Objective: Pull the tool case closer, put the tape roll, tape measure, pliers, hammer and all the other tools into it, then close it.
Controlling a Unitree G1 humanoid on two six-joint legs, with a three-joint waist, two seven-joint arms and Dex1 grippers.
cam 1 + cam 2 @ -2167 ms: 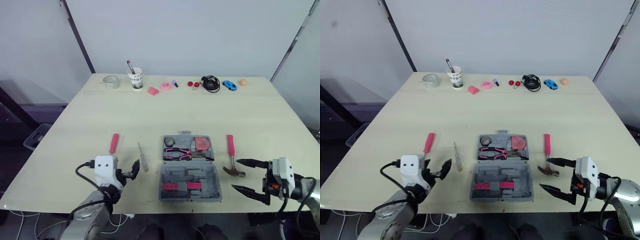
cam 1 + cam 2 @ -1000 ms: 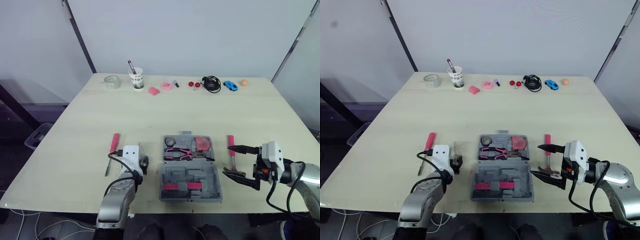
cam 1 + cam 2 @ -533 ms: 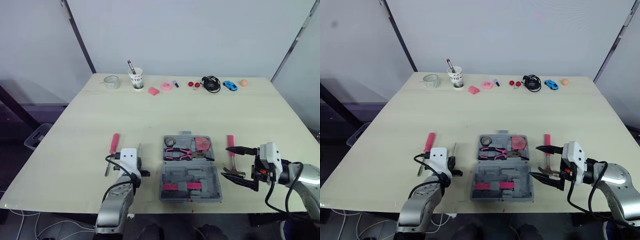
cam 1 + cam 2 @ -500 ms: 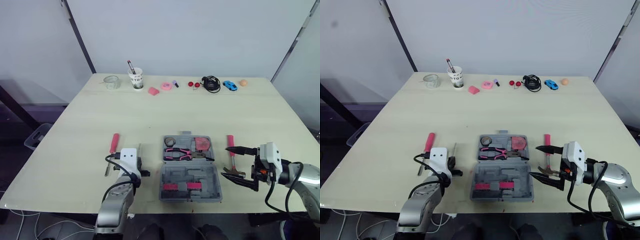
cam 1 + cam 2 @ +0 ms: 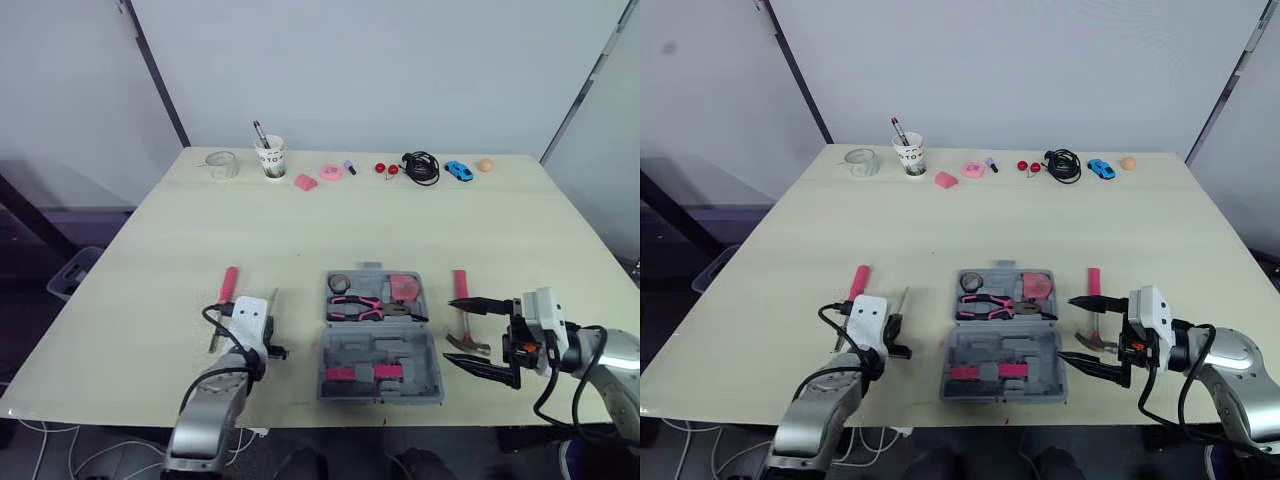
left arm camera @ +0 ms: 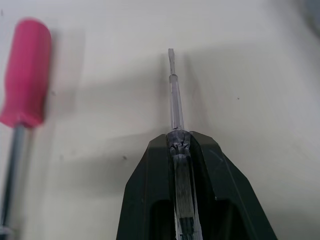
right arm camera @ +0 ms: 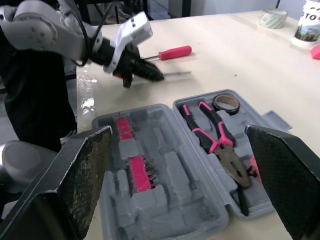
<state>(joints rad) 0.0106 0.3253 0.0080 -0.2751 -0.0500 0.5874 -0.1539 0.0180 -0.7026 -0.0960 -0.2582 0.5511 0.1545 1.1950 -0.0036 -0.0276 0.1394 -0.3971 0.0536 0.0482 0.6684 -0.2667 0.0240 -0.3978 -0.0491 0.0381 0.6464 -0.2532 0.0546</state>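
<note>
Tool case [image 5: 383,346]: open, flat on the counter [image 5: 300,230], near the robot-side edge, about midway along it.
Contents: pliers [image 5: 365,306], tape roll [image 5: 340,284], tape measure [image 5: 404,287].
Hammer [image 5: 463,312]: pink grip, just beside the case, towards the right edge.
Right pincer [image 5: 452,332]: fingers wide apart, by the hammer's head.
Left pincer [image 6: 179,142]: clamped on a clear-handled screwdriver [image 6: 173,95], on the case's left-edge side.
Red-handled screwdriver [image 6: 27,75]: loose, nearer the left edge.

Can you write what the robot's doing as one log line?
left gripper: shut on clear screwdriver | right gripper: open by hammer | tool case: open
</note>
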